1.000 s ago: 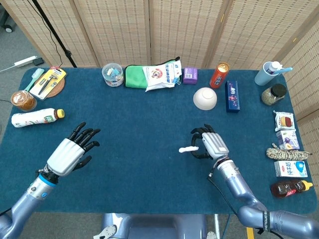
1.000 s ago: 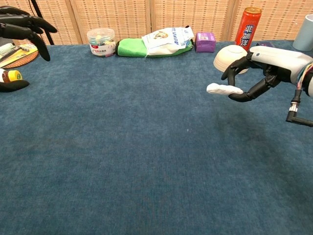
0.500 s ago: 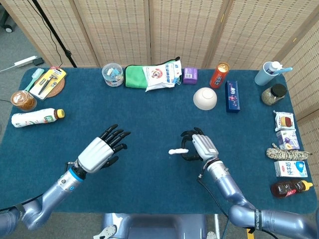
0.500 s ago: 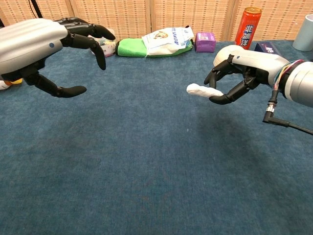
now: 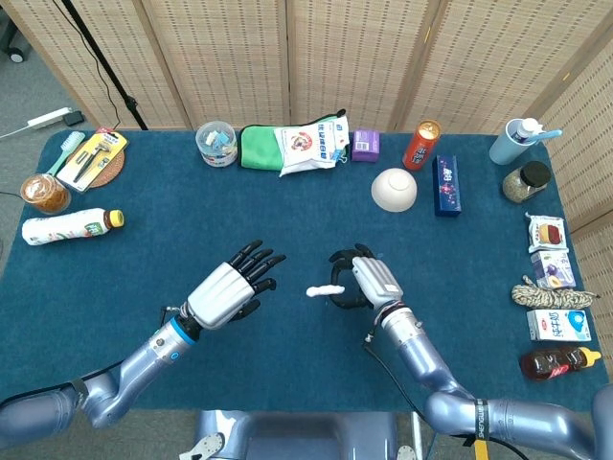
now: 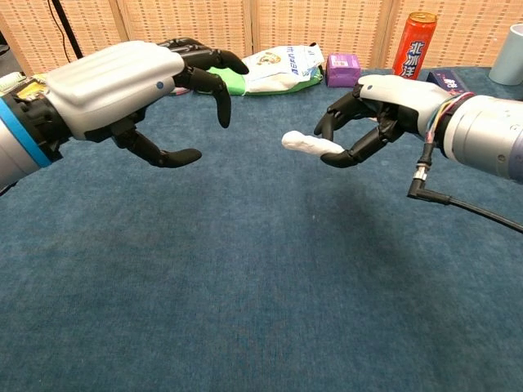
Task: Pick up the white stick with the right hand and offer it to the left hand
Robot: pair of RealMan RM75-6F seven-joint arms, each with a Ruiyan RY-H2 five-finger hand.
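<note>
My right hand point(image 5: 362, 281) point(image 6: 377, 108) holds the white stick point(image 5: 324, 290) point(image 6: 309, 144) above the blue table, with the stick's free end pointing toward my left hand. Fingers wrap its right end. My left hand point(image 5: 233, 287) point(image 6: 131, 90) hangs open a short way to the stick's left, its fingers spread and curved toward it. A small gap separates the stick's tip from the left fingertips point(image 6: 221, 104).
Along the table's back edge stand a plastic tub point(image 5: 215, 143), a green pouch point(image 5: 263, 147), a snack bag point(image 5: 312, 146), a purple box point(image 5: 365, 145), an orange can point(image 5: 421, 144) and a white bowl point(image 5: 394, 189). Bottles and packets point(image 5: 557, 287) line the right edge; a bottle point(image 5: 67, 226) lies at left.
Both hands have moved inward toward the table's middle. The right hand carried the stick leftward, the left hand swept right, and the gap between them has shrunk to a few centimetres.
</note>
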